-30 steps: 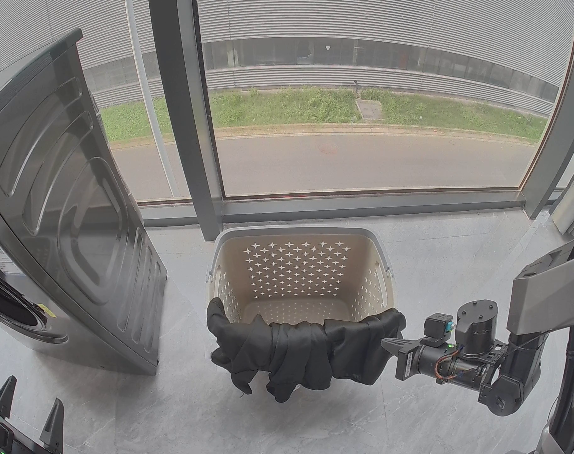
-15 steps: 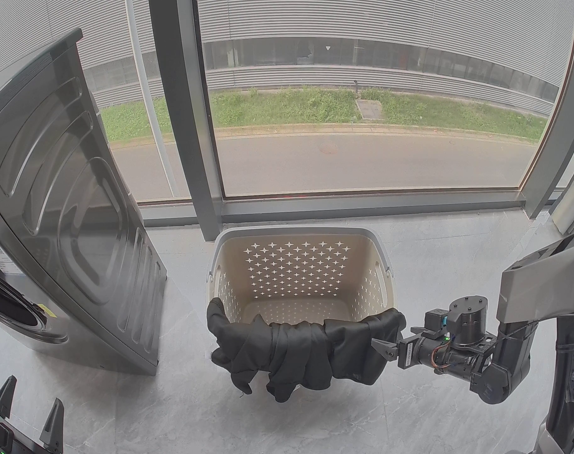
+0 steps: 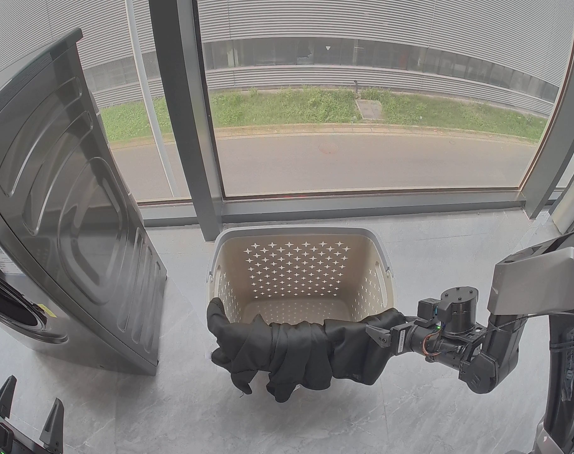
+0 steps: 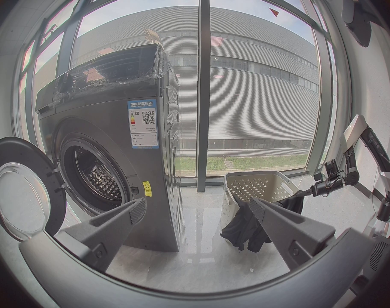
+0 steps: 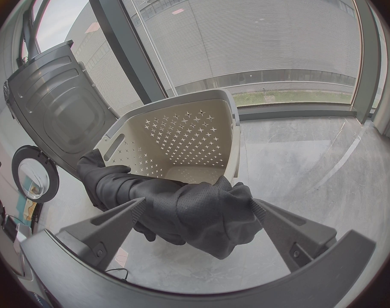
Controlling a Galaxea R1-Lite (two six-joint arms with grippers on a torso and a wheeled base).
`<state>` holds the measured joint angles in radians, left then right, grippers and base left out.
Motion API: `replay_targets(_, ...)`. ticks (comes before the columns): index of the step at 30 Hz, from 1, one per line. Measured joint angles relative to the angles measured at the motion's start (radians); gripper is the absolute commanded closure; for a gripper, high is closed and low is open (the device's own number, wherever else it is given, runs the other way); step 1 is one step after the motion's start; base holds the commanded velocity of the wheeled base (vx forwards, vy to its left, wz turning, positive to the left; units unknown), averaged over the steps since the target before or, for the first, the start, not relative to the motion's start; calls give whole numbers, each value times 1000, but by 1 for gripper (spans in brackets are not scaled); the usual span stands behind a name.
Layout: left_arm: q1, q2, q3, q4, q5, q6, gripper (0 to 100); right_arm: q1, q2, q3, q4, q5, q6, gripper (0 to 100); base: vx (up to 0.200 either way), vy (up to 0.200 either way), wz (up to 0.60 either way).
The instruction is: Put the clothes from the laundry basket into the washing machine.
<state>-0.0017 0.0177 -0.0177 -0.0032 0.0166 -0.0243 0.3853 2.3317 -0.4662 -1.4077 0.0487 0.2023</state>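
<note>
We are holding the fingers (image 5: pixel 113 227) of our right gripper (image 5: pixel 196 206) spread wide around one end of the black garment (image 3: pixel 287 348), which is hanging over the near rim of the basket (image 3: pixel 298 230), while our left gripper (image 4: pixel 196 208) is hovering parted and empty, facing the washer (image 4: pixel 118 120).

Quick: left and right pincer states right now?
Left pincer: open, holding nothing.
Right pincer: open, one finger on either side of the black garment, not clamped on it.
</note>
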Motion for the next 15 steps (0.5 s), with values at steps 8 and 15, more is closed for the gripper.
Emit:
replay_targets(8, 0, 0, 0, 0, 0, 0, 0, 1, 49, -61, 37, 3, 12, 100, 0, 0, 0)
replay_targets(15, 0, 0, 0, 0, 0, 0, 0, 7, 58, -80, 37, -7, 45, 100, 0, 0, 0)
